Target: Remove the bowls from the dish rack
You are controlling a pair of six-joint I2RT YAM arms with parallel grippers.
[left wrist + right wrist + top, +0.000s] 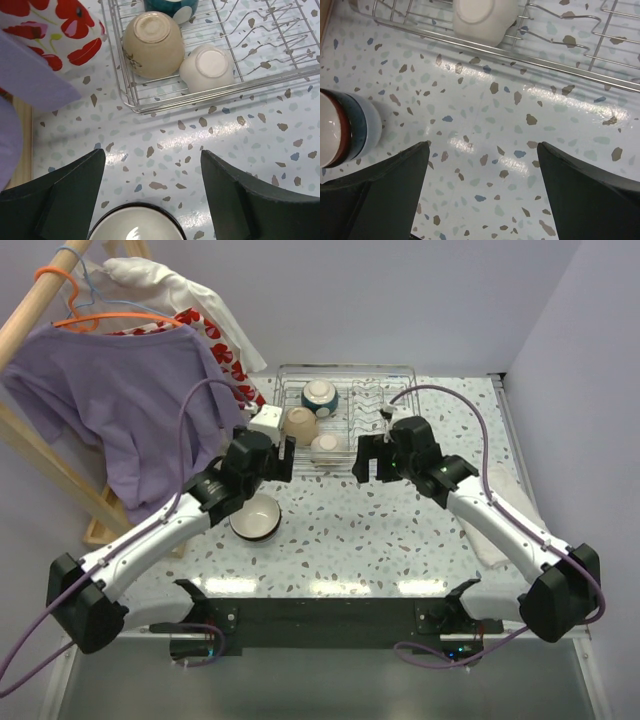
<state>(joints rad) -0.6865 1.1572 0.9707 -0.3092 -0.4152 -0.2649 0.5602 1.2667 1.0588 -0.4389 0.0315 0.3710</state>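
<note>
stacked bowls [256,520] half hidden under left arm [170,530]; left claw [152,170], right claw [484,160] gape empty; teal bowl [170,6] cropped

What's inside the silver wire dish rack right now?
Three round ceramic bowls: a teal-and-white bowl at the back; a tan bowl and smaller white bowl bottom-up, side by side, in front. Whatever is under those two is covered.

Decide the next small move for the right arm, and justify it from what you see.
Probably ease the right tool forward over the white bowl: it lies upside down at the near edge of the dish rack, just ahead, and the tool is open and empty.
</note>
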